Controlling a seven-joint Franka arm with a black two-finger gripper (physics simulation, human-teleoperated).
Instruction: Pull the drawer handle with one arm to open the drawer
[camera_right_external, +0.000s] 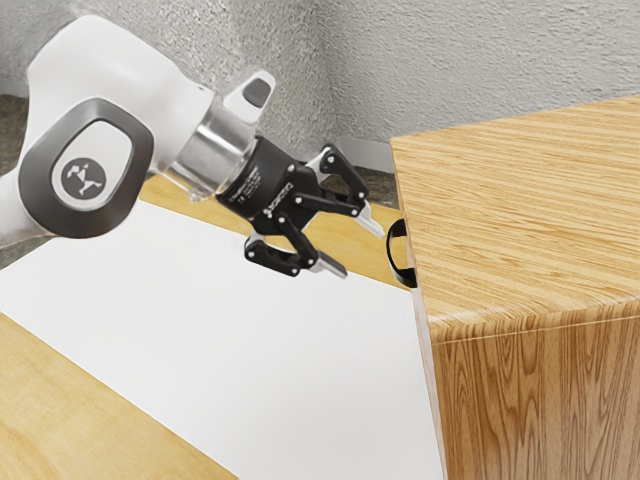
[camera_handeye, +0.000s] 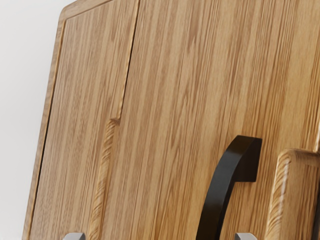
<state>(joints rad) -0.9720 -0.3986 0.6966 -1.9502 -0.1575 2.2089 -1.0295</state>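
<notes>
A wooden cabinet (camera_right_external: 530, 240) fills the exterior view's right, its front facing the arm. A black curved drawer handle (camera_right_external: 398, 252) sticks out from that front near the white mat. My black gripper (camera_right_external: 357, 243) hangs open just short of the handle, on the exterior view's left of it, fingers spread and pointing at the cabinet with nothing between them. In the wrist view the wooden drawer front (camera_handeye: 165, 110) is close, with the black handle (camera_handeye: 225, 190) arching out of it. Two grey fingertips (camera_handeye: 74, 236) peek in at the edge, one on either side of the handle.
A white mat (camera_right_external: 200, 330) covers the wooden table (camera_right_external: 70, 420) under the arm. A grey textured wall (camera_right_external: 420, 60) stands behind. In the wrist view a second wooden panel edge (camera_handeye: 292, 195) lies beside the handle.
</notes>
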